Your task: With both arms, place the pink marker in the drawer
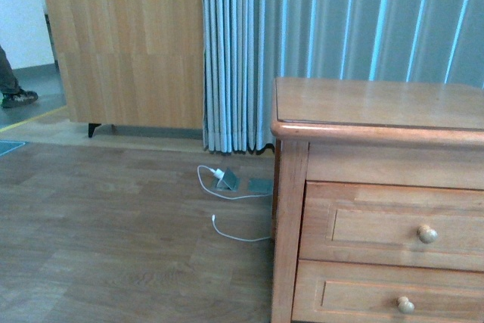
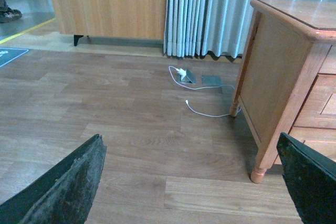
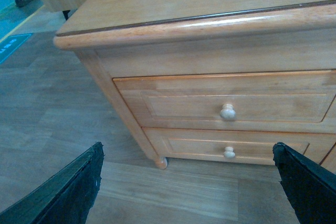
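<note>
Stage: very start, judging by the layout; nothing of the task looks done.
Cabinet (image 1: 378,209): wooden, standing at the right of the front view, on the wood floor (image 1: 113,240), with a striped grey curtain (image 1: 318,28) behind it.
Drawer (image 1: 393,225): upper of the two, fully closed, front flush with the frame, small round knob (image 1: 427,234) untouched.
Lower drawer (image 1: 386,296): closed too; not the one wanted.
Pink marker: not visible in any view; not on the part of the cabinet top that shows, not on the floor, not in either gripper.
Left gripper (image 2: 194,182): fingers wide apart, nothing between them, over bare floor left of the cabinet, well apart from the drawers.
Right gripper (image 3: 189,184): fingers wide apart, empty, facing the cabinet front, both knobs framed between the fingertips, touching neither.
Arms in the front view: out of sight.
Clutter: white cable (image 1: 227,217) and a small grey charger block (image 1: 227,179) on the floor near the curtain, left of the cabinet; wooden wall unit (image 1: 125,43) far left; someone's shoe (image 1: 19,97) at the far left edge.
Left to do: find and grasp the marker, pull the upper drawer open by its knob, drop the marker inside.
Likely split: right arm best placed for the knob, left arm for the marker, once found.
</note>
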Robot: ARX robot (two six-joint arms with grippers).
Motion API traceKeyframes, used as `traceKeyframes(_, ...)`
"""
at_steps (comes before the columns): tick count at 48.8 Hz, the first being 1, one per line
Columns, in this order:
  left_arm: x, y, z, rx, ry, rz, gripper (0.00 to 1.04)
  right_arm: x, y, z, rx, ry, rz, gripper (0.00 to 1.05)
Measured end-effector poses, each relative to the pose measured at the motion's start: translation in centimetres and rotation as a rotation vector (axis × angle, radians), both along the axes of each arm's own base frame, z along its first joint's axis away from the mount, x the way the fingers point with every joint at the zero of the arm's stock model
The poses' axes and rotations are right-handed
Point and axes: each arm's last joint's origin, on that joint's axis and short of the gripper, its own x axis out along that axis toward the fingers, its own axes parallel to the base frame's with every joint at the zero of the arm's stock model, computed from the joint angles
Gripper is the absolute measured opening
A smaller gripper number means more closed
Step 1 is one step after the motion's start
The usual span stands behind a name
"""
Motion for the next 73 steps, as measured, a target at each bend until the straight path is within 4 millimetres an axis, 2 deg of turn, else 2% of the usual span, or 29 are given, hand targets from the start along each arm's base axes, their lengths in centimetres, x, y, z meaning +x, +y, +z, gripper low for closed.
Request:
traceKeyframes(10,0.0,0.0,0.0,0.000,0.000,0.000,0.99,-5.5,-1.0,0.6,0.040,0.008,0.003,0.96)
traceKeyframes(19,0.0,0.0,0.0,0.000,0.000,0.000,0.99,-5.9,-1.0,0.8,0.015,-0.033,-0.028,0.94)
traceKeyframes(23,0.0,0.0,0.0,0.000,0.000,0.000,0.99,-6.3,-0.7,0.1,-0.120,-0.202,-0.162,0.81)
traceKeyframes(27,0.0,0.0,0.0,0.000,0.000,0.000,0.99,-7.1,-0.2,-0.6,-0.170,-0.286,-0.210,0.64)
traceKeyframes(33,0.0,0.0,0.0,0.000,0.000,0.000,0.99,-8.0,0.5,-1.6,-0.186,-0.292,-0.202,0.43)
traceKeyframes(41,0.0,0.0,0.0,0.000,0.000,0.000,0.99,-9.2,1.4,-3.1,-0.198,-0.287,-0.221,0.02)
traceKeyframes(42,0.0,0.0,0.0,0.000,0.000,0.000,0.99,-9.3,1.6,-3.2,-0.203,-0.288,-0.225,0.01)
traceKeyframes(46,0.0,0.0,0.0,0.000,0.000,0.000,0.99,-9.9,2.3,-3.6,-0.196,-0.293,-0.192,0.01)
traceKeyframes(61,0.0,0.0,0.0,0.000,0.000,0.000,0.99,-11.0,2.3,-4.5,-0.197,-0.295,-0.197,0.01)
traceKeyframes(64,0.0,0.0,0.0,0.000,0.000,0.000,0.99,-11.2,2.3,-5.2,-0.196,-0.302,-0.198,0.01)
traceKeyframes(73,0.0,0.0,0.0,0.000,0.000,0.000,0.99,-11.6,2.3,-5.2,-0.196,-0.306,-0.198,0.01)
